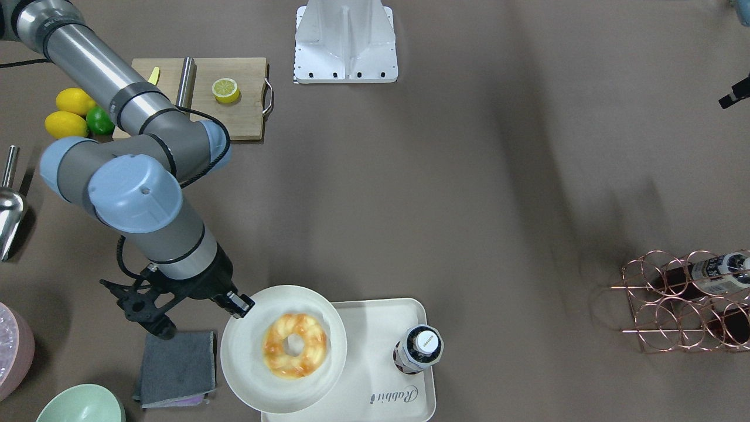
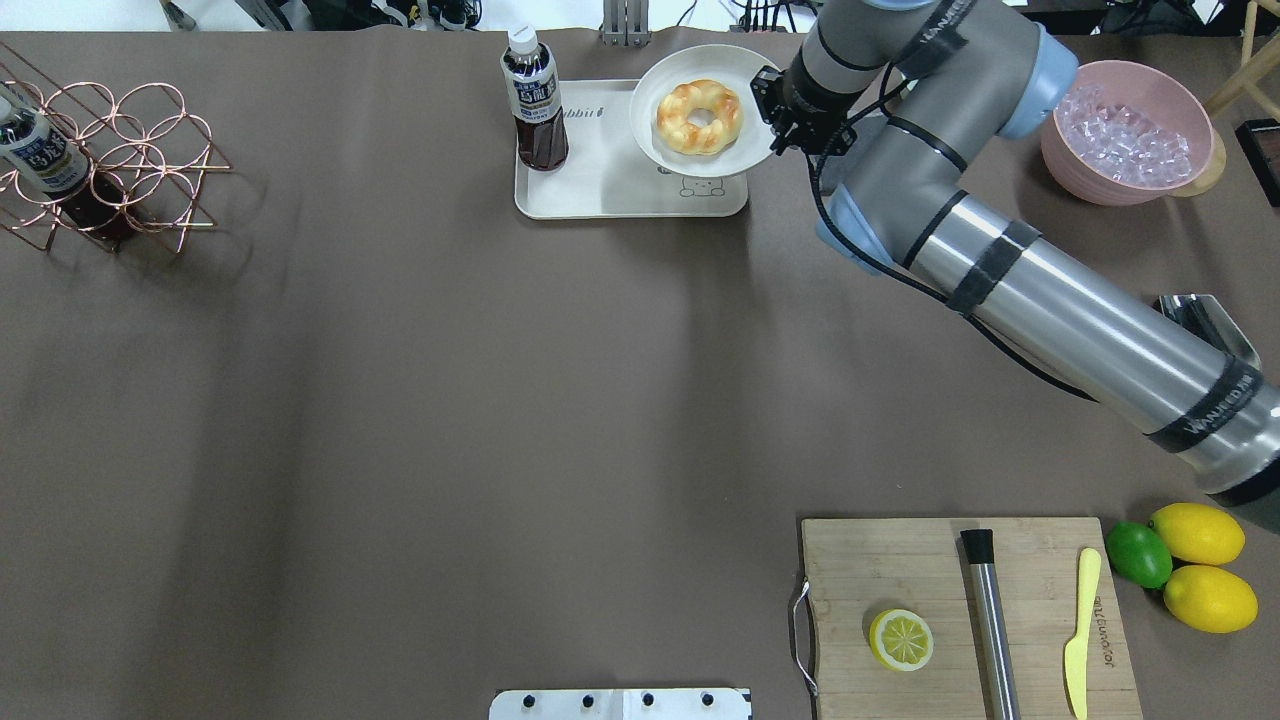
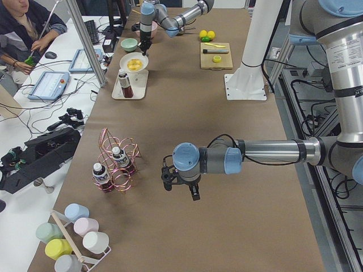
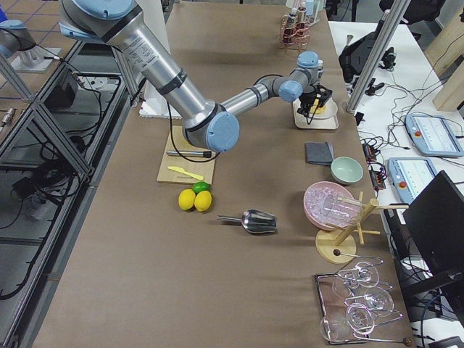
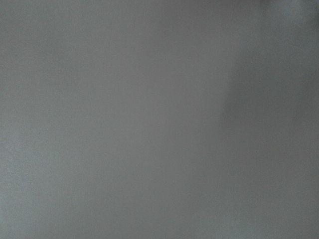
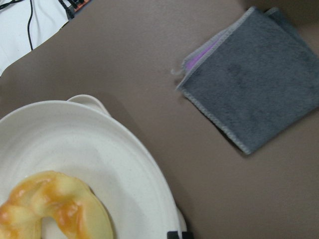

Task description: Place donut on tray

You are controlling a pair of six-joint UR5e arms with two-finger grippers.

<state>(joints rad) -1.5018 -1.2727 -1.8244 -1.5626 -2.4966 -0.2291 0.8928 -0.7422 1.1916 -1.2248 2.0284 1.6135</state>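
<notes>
- Your right gripper (image 1: 241, 306) has its jaws pinched on the rim of a round white plate (image 1: 252, 363).
- The donut (image 1: 294, 344) lies centred on that plate, which overlaps one end of the cream tray (image 1: 375, 322).
- A bottle (image 1: 419, 349) stands on the tray beside the plate.
- Your left gripper (image 3: 182, 182) hangs well apart; its jaws cannot be judged.

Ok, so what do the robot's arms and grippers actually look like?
Both arms match: the right arm and left arm are silver-grey tubes with pale blue joint caps. Black bands with white lettering wrap the right arm, and a black cable loops along it. The right gripper and left gripper are black.
</notes>
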